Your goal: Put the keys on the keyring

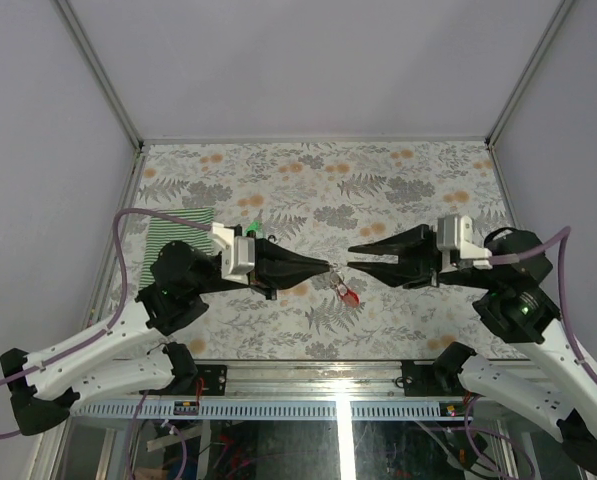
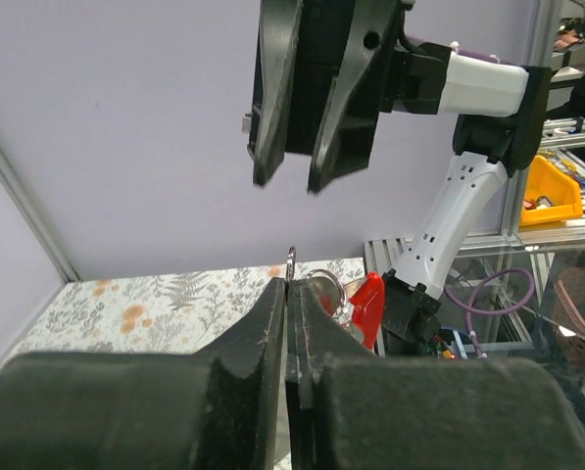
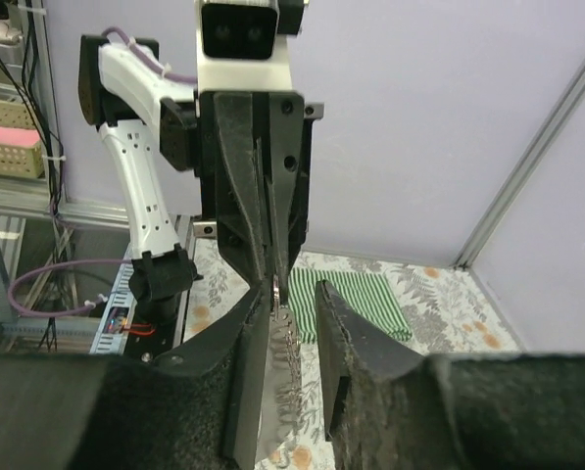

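My left gripper [image 1: 328,266] is shut on a thin metal keyring [image 2: 290,262] and holds it above the table. A wire loop [image 2: 323,282] and a red plastic tag [image 1: 346,294] hang from the ring; the tag also shows in the left wrist view [image 2: 368,305]. My right gripper [image 1: 350,256] is open and faces the left one tip to tip. In the right wrist view the ring [image 3: 275,290] sits between my right fingers [image 3: 343,333], with a silvery chain-like piece [image 3: 288,338] below it. A small green tag [image 1: 255,228] lies by the left wrist. Black and blue tagged keys are out of view.
A green-and-white striped cloth [image 1: 178,236] lies at the left, partly under the left arm, and shows in the right wrist view [image 3: 356,302]. The floral table cover [image 1: 398,190] is bounded by white walls and metal frame rails [image 1: 98,70].
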### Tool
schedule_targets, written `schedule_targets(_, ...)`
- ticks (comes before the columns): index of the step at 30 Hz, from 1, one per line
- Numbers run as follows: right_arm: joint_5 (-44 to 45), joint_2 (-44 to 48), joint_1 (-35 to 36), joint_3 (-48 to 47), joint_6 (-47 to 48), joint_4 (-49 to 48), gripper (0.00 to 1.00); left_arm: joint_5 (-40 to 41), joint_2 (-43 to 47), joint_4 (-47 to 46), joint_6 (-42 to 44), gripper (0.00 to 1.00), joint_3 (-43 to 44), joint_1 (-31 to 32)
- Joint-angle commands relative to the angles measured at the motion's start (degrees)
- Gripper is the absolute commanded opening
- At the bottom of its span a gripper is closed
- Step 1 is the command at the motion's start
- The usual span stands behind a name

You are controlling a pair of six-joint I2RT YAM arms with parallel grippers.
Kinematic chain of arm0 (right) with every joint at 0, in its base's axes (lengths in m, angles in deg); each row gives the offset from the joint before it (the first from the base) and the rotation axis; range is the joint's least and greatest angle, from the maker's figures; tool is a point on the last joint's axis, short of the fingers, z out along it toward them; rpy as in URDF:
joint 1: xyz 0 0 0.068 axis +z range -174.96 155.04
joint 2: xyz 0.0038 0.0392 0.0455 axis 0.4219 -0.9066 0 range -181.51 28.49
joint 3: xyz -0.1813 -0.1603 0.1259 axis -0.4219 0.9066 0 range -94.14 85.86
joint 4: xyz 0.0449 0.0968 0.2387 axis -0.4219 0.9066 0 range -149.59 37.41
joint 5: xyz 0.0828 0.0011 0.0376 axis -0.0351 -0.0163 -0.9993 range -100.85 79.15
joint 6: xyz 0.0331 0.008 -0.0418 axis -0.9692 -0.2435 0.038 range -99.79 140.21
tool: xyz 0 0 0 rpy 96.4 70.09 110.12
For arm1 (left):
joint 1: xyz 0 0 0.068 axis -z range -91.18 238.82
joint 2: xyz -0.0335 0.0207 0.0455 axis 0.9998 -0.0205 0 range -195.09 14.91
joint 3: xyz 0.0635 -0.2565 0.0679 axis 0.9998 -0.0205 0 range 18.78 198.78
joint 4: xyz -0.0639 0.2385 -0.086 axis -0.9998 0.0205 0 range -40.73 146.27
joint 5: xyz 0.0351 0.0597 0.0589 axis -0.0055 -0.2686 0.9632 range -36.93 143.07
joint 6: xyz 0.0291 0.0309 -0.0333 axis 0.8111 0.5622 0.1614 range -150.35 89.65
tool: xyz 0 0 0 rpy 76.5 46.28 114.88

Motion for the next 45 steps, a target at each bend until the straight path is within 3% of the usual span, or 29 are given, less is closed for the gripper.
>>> schedule_targets(1, 2.3, 3.1, 0.2, -1.9, -0.8, -5.1, 0.32, -3.5, 2.5, -15.5, -0.1, 0.00, -4.4, 0.1)
schedule_targets(8, 1.3, 5.8, 0.2, 3.4, -1.8, -13.9, 0.34, -7.9, 2.7, -27.6, -1.5, 0.00, -8.3, 0.1)
schedule_targets(14, -2.3, 4.9, 0.2, 1.7, 2.0, -8.9, 0.35, -9.4, 3.0, -26.7, 0.8, 0.00, -7.9, 0.2)
schedule_targets(17, -4.1, 3.4, 0.3, -2.2, 6.2, -1.3, 0.34, -8.9, 3.4, -19.5, 5.1, 0.00, -5.4, 0.1)
schedule_targets(21, -4.7, 1.4, 0.2, -7.5, 12.9, 10.7, 0.35, -7.1, 3.3, -1.6, 13.8, 0.00, 0.3, 0.1)
schedule_targets(29, -3.6, 1.1, 0.2, -7.6, 18.5, 15.0, 0.35, -3.6, 1.7, 20.7, 29.7, 0.00, 10.6, 0.3)
schedule_targets(35, -2.6, 1.6, 0.2, -5.2, 19.8, 12.3, 0.34, 2.5, 0.6, 26.8, 40.8, 0.00, 13.6, 3.2)
schedule_targets(45, -2.9, 3.3, 0.2, 1.9, 24.8, 3.7, 0.31, 16.3, -0.7, 27.7, 55.0, 0.00, 13.8, 12.0)
